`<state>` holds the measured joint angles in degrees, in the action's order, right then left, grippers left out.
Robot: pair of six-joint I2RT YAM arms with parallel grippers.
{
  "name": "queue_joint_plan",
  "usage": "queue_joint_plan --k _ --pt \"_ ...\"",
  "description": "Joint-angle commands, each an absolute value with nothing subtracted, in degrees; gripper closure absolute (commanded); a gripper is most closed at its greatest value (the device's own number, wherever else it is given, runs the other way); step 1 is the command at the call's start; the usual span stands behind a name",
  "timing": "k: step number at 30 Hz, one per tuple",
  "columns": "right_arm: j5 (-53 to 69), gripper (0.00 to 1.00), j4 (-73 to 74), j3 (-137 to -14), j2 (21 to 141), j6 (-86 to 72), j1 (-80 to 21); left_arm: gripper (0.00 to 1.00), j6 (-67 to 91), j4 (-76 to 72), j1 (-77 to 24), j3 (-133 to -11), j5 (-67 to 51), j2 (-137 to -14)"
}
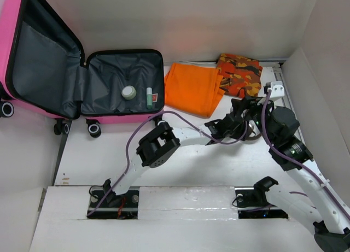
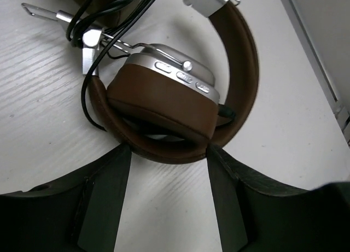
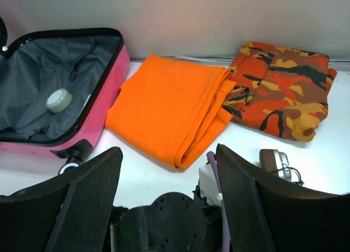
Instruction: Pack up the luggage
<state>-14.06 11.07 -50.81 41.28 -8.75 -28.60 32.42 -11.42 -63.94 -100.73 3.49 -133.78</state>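
The hot-pink luggage (image 1: pixel 121 119) lies open at the back left with its lid raised. It also shows in the right wrist view (image 3: pixel 112 93). On its grey lining lie a round pale jar (image 1: pixel 129 92) and a green tube (image 1: pixel 149 98). Brown and silver headphones (image 2: pixel 164 96) with a black cable lie on the table at the right (image 1: pixel 249 134). My left gripper (image 2: pixel 169 153) is open, with its fingertips on either side of the headband's near edge. My right gripper (image 3: pixel 169 151) is open and empty, hovering well above the left gripper.
A folded orange cloth (image 1: pixel 192 88) lies right of the luggage, and a folded orange camouflage cloth (image 1: pixel 240 72) lies beyond it at the back right. White walls close in the back and the right. The two arms crowd together over the headphones.
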Motion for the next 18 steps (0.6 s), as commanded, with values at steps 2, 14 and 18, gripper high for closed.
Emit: queue_joint_plan --k 2,14,18 --pt "-13.4 0.25 9.1 -51.2 40.7 -7.9 -29.1 0.47 34.5 -13.2 -63.2 -96.6 2.5 -130.5" --pt "-12.3 0.25 8.6 -50.6 41.3 -7.9 -29.1 0.38 35.1 -16.2 -63.2 -93.3 1.3 -129.0" --pt "-12.3 0.25 8.1 -50.6 41.3 -7.9 -29.1 0.4 34.5 -11.6 -63.2 -99.8 0.8 -133.4"
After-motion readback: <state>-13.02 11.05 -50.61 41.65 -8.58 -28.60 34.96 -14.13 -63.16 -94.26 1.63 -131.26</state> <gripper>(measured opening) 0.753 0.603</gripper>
